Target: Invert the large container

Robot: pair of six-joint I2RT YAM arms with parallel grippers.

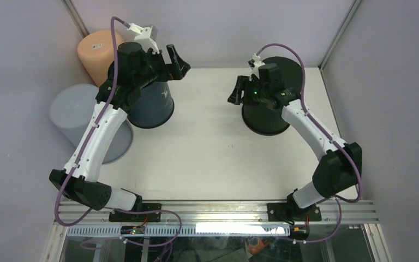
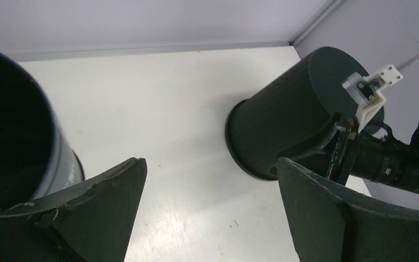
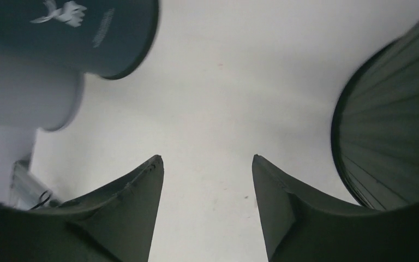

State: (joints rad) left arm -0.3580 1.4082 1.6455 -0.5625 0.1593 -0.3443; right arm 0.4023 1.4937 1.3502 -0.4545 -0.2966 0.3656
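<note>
The large black ribbed container [image 1: 267, 121] stands at the right of the white table [image 1: 207, 158] with its wide rim down and its closed base up. It also shows in the left wrist view [image 2: 289, 109] and the right wrist view [image 3: 398, 120]. My right gripper [image 1: 238, 91] is open and empty just left of it, above bare table in its own view [image 3: 207, 158]. My left gripper [image 1: 179, 63] is open and empty at the back left, over bare table in the left wrist view [image 2: 210, 161]. It is beside a dark navy container [image 1: 155, 106].
The navy container's dark inside [image 2: 11, 136] appears to face up; its printed side shows in the right wrist view [image 3: 103, 33]. A grey container [image 1: 76, 112] and an orange cylinder [image 1: 95, 49] sit on the table's left side. Frame posts stand at the back corners.
</note>
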